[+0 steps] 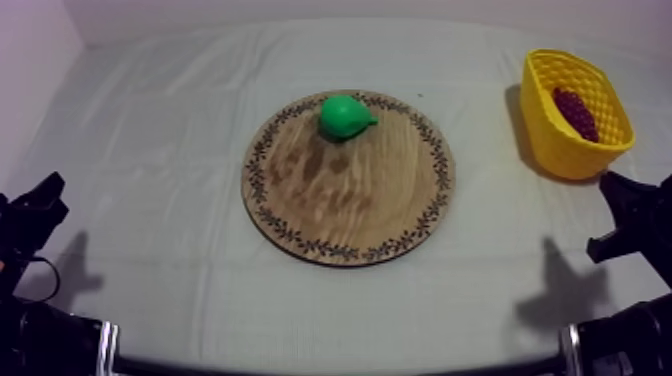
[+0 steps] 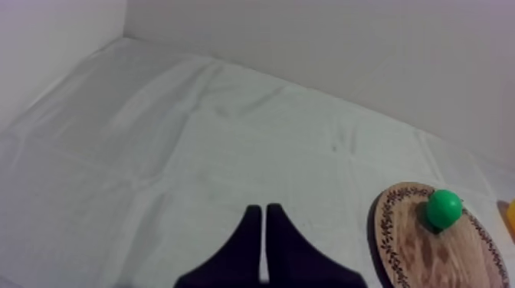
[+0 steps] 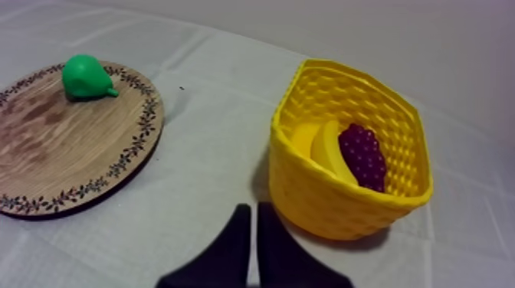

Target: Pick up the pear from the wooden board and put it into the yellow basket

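Observation:
A green pear (image 1: 346,116) lies on its side at the far edge of the round wooden board (image 1: 348,190), stem pointing right. From the right wrist the pear (image 3: 86,77) rests on the board (image 3: 61,145), left of the yellow basket (image 3: 337,203). The basket (image 1: 560,150) stands at the table's right side, holding a bunch of grapes (image 1: 575,112) and a banana (image 3: 326,149). My left gripper (image 2: 263,218) is shut over bare cloth, well left of the board (image 2: 429,245). My right gripper (image 3: 253,218) is shut, just in front of the basket.
The grey-white cloth (image 1: 150,180) covers the table, with a wall behind. Both arms sit low at the table's front corners, the left arm (image 1: 30,215) and the right arm (image 1: 630,215).

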`<state>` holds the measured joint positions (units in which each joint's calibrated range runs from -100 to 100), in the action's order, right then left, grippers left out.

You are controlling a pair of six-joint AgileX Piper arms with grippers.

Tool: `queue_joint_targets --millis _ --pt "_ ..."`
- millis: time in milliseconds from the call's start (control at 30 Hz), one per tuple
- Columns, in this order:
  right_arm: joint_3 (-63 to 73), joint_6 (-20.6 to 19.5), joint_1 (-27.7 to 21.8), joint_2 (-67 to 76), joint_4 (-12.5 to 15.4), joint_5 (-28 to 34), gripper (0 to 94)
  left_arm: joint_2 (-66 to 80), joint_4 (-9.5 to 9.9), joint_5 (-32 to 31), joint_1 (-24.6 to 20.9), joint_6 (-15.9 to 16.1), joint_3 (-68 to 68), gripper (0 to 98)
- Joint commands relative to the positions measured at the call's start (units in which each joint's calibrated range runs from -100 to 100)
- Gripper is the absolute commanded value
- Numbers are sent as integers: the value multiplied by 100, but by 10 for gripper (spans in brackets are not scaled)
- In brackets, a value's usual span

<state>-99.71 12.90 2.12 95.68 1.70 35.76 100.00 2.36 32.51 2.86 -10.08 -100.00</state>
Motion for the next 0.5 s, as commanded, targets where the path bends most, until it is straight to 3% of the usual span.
queue_joint_targets --millis 0,467 --pt "4 1 2 0 -1 -3 4 0 1 -1 0 -1 0 1" --pt "4 170 2 7 -2 -3 8 0 1 -1 0 -1 0 1"
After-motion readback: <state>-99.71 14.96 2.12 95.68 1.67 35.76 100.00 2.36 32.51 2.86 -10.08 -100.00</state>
